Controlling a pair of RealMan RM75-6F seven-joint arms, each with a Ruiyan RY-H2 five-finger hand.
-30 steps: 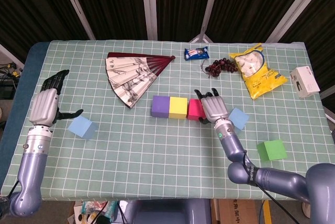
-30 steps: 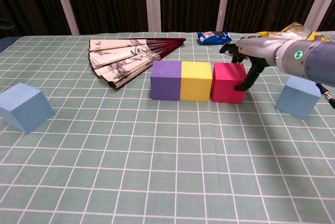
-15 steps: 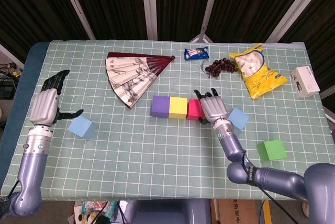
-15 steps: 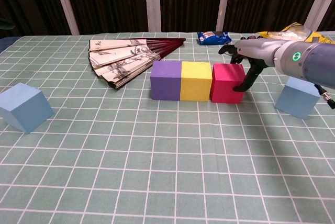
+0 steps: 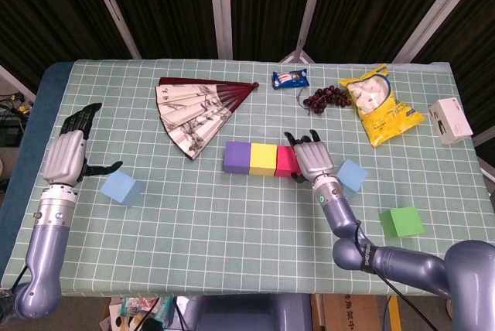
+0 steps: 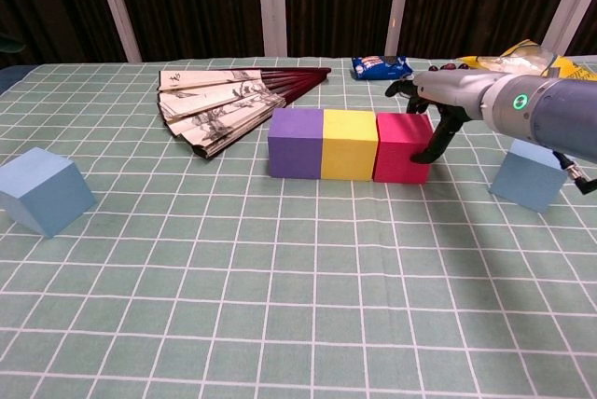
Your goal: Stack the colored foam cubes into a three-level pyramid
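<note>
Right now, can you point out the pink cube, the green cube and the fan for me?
pink cube [image 6: 399, 147], chest view, on its front face.
green cube [image 5: 401, 222], head view, on its top face.
fan [image 5: 195, 110], head view, on the middle of its spread paper leaf.

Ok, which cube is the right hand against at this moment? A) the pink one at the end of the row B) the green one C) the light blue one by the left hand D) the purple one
A: the right hand rests against the outer side of the pink cube, which ends the purple and yellow row.
</note>
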